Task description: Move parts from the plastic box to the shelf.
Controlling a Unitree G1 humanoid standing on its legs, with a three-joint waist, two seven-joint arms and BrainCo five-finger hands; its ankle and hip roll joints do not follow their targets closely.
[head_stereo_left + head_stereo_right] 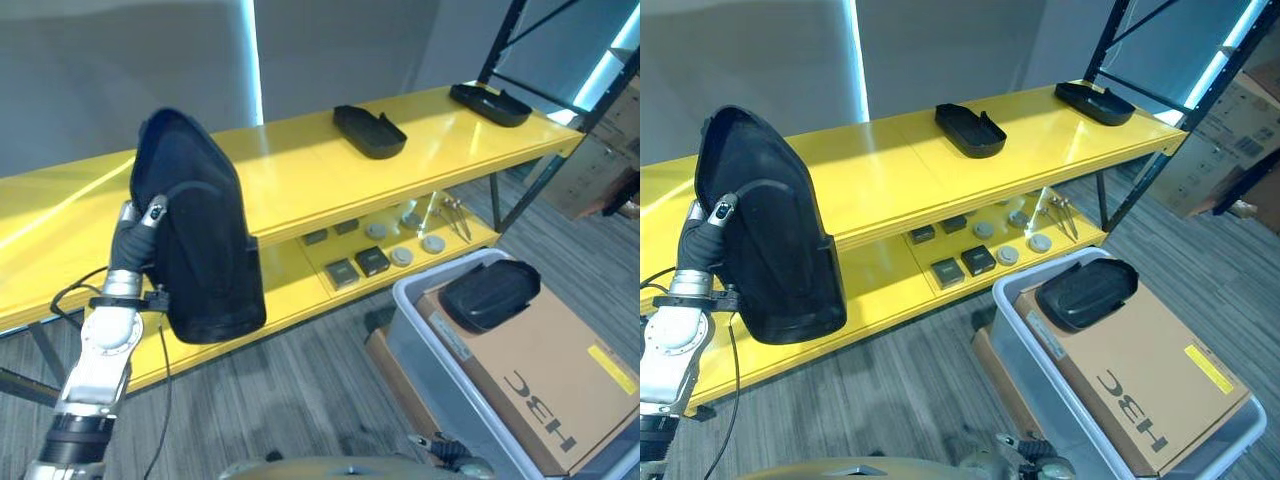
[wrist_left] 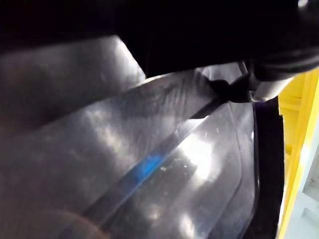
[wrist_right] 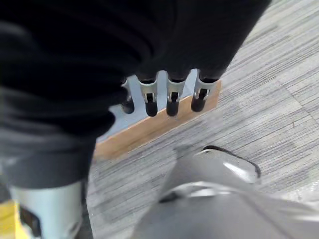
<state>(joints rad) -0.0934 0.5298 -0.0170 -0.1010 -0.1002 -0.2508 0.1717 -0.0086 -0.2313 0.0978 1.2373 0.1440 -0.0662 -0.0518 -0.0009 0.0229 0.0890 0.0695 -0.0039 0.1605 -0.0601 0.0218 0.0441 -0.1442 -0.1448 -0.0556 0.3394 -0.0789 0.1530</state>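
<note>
My left hand (image 1: 141,232) is raised in front of the yellow shelf (image 1: 300,180) and is shut on a large black plastic part (image 1: 200,240), held upright. In the left wrist view a dark-tipped finger (image 2: 234,89) presses on the part's glossy inner face (image 2: 149,164). Another black part (image 1: 490,293) lies on a cardboard carton (image 1: 550,370) inside the grey plastic box (image 1: 415,325) at the lower right. Two more black parts (image 1: 368,130) (image 1: 490,103) rest on the shelf's top board. My right hand (image 3: 148,97) hangs low over the floor with its fingers relaxed and nothing in it.
The shelf's lower board (image 1: 300,285) carries several small dark blocks (image 1: 372,261) and round grey pieces (image 1: 401,256). A black rack upright (image 1: 500,45) rises at the shelf's right end, with stacked cartons (image 1: 600,165) beyond. A flat brown board (image 1: 385,360) lies under the grey box.
</note>
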